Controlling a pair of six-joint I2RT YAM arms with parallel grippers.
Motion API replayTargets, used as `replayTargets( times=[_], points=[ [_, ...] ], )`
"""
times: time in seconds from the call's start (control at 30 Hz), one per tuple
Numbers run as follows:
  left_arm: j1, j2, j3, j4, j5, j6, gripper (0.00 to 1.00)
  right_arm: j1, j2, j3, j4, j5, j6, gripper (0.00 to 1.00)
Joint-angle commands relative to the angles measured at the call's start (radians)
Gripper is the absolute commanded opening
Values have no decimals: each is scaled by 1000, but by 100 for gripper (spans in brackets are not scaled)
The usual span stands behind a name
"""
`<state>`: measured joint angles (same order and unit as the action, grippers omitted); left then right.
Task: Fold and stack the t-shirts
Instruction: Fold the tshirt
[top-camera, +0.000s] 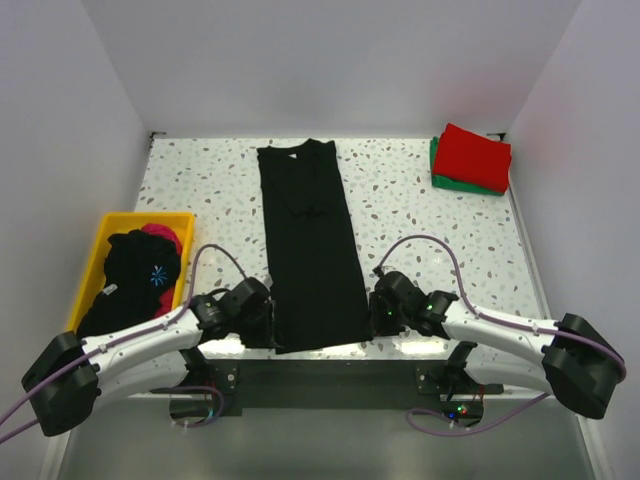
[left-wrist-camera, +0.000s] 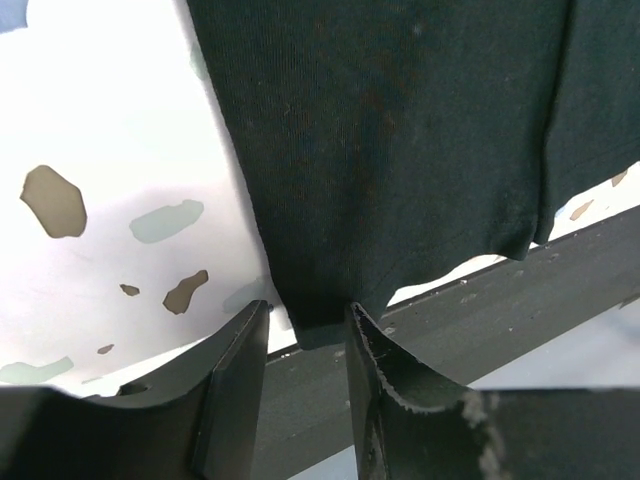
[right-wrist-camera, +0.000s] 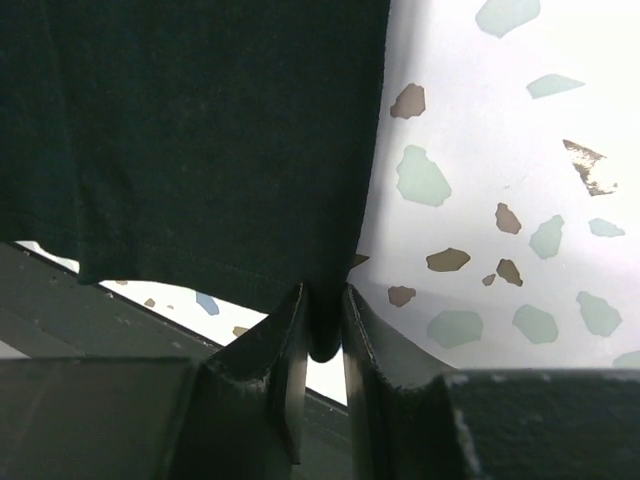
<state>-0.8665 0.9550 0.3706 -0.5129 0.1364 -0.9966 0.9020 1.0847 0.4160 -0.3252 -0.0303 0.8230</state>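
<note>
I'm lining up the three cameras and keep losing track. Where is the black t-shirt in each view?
Top external: black t-shirt laid lengthwise down the middle, hem at the near edge.
Left wrist: fills the upper right, hem corner at bottom centre.
Right wrist: fills the upper left, hem corner at bottom centre.
Shared landmark: the speckled tabletop beside it.

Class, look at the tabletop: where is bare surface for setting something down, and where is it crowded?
Free: the strip between black t-shirt and red-green stack; also between yellow bin and shirt. Crowded: near edge, where left hand and right hand meet the hem.
</note>
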Motion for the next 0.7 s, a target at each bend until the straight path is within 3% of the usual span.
replayTargets(
  times=[0.0,0.37,0.57,0.67],
  points=[
    [-6,-13,-27,-10,23,-23,39,2,-6,-20,-18,-23,10,22],
    [-8,2,-52,48,46,-69,21,0,-9,-14,-9,-45,7,10],
    [-14,-32,-29,21,39,-94,0,3,-14,-17,0,-77,11,0],
    [-20,-64,-22,-36,26,-108,0,18,-40,-32,-3,-85,31,0]
  ],
)
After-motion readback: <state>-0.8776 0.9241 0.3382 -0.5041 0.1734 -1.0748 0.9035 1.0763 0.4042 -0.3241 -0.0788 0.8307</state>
